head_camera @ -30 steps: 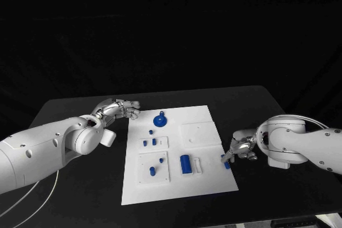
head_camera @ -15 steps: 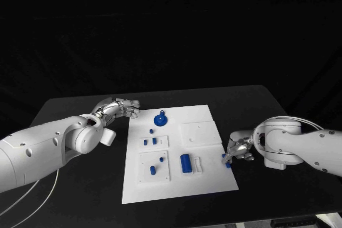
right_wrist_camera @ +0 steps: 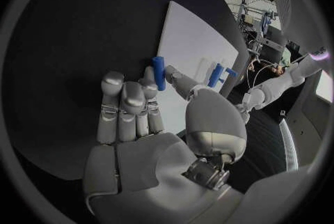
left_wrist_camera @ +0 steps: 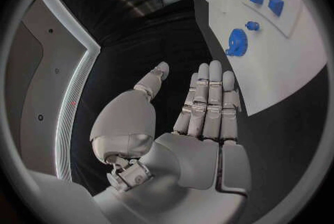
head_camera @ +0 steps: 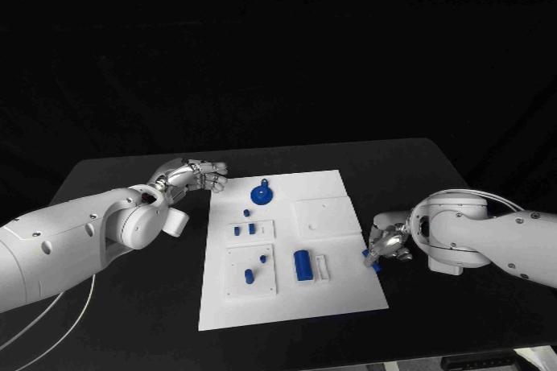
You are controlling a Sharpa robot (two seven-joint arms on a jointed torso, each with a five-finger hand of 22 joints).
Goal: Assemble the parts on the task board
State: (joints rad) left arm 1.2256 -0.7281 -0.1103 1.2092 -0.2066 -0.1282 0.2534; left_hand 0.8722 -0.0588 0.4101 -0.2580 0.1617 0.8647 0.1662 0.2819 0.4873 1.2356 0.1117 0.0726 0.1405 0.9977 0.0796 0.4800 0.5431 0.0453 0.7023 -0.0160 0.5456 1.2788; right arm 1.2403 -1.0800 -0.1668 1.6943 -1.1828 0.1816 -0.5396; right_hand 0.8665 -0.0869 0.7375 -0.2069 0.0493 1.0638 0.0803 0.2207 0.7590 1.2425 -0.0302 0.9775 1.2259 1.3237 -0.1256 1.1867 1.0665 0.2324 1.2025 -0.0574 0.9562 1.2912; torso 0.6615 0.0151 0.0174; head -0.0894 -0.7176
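We see the right robot hand at the right edge of the white board, pinching a small blue peg between thumb and a fingertip with the other fingers lying loose, which we judge keeps the peg free to go into a slot. The left robot hand waits flat, fingers straight, holding nothing, in the air by the board's far left corner, near the blue round part.

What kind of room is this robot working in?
Probably a robot test lab. A white task board with small blue parts lies on a black table, and the right hand pinches one blue part. Equipment racks show behind.
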